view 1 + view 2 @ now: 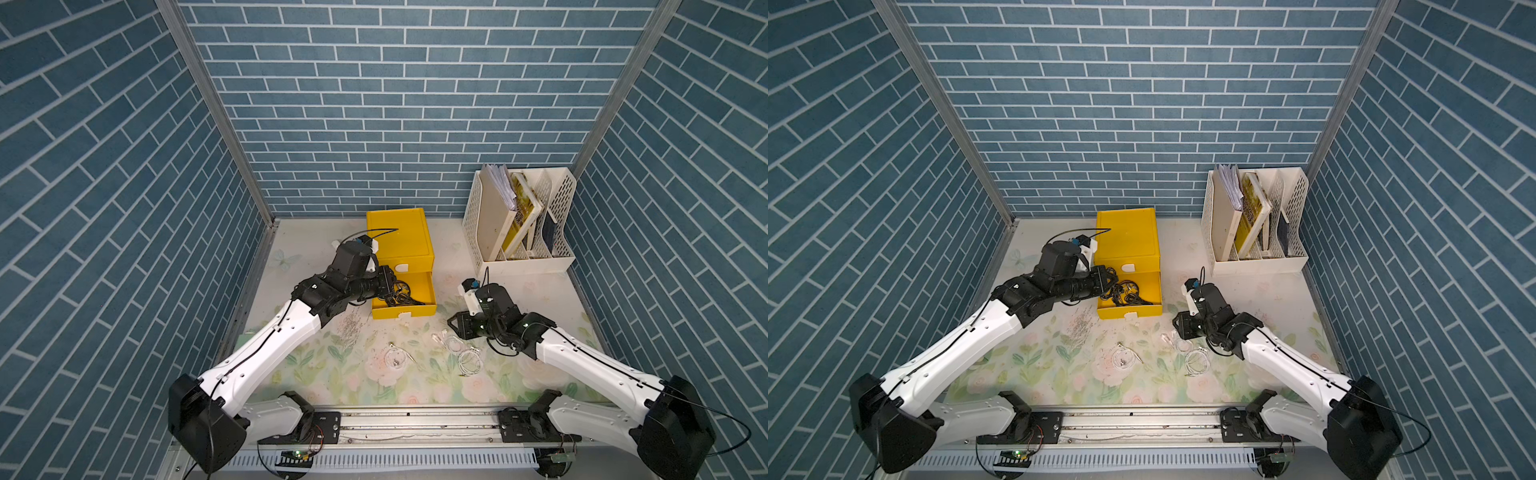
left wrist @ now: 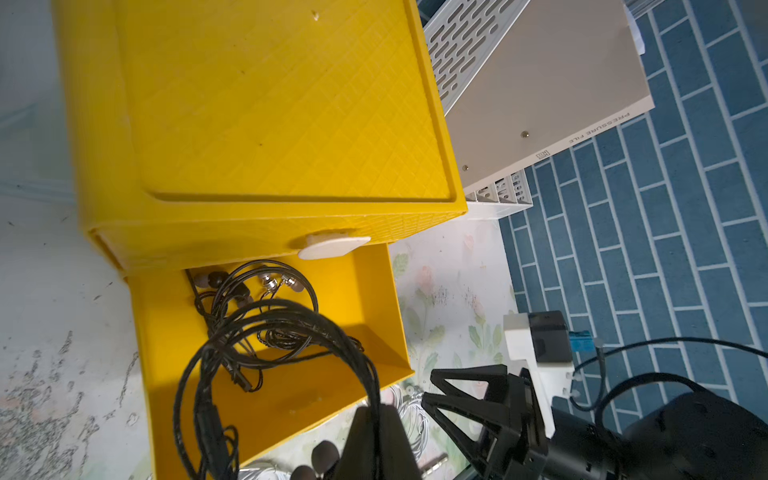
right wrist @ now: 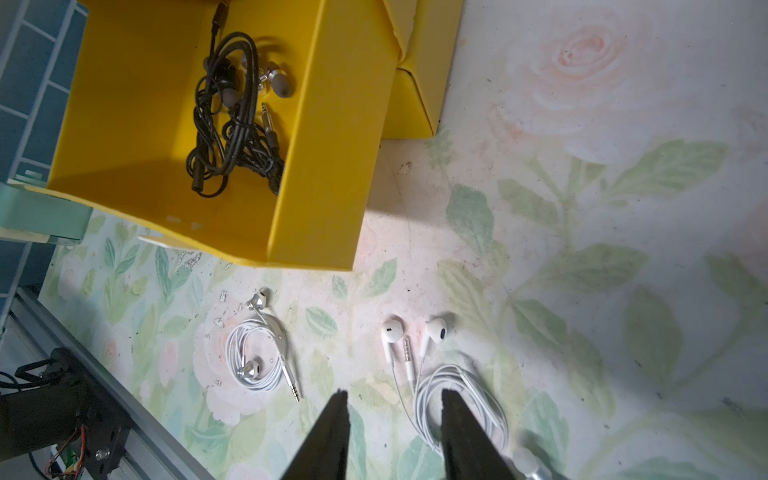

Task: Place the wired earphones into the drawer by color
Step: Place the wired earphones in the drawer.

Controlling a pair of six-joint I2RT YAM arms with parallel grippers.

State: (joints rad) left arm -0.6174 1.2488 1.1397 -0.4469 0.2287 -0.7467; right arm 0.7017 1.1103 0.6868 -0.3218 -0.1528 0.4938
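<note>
Two colours explained it: your left hand (image 2: 372, 424) pinched black earphones (image 2: 270, 311) over the black-filled drawer (image 2: 370, 299); your right hand (image 3: 392, 399) hung spread above white earphones (image 3: 494, 415).

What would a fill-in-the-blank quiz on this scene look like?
The open drawer holds only ___ earphones.
The left gripper is ___ on a black coil.
The white earphones lie on the ___.
The right gripper is ___.
Missing: black; shut; table; open.
</note>
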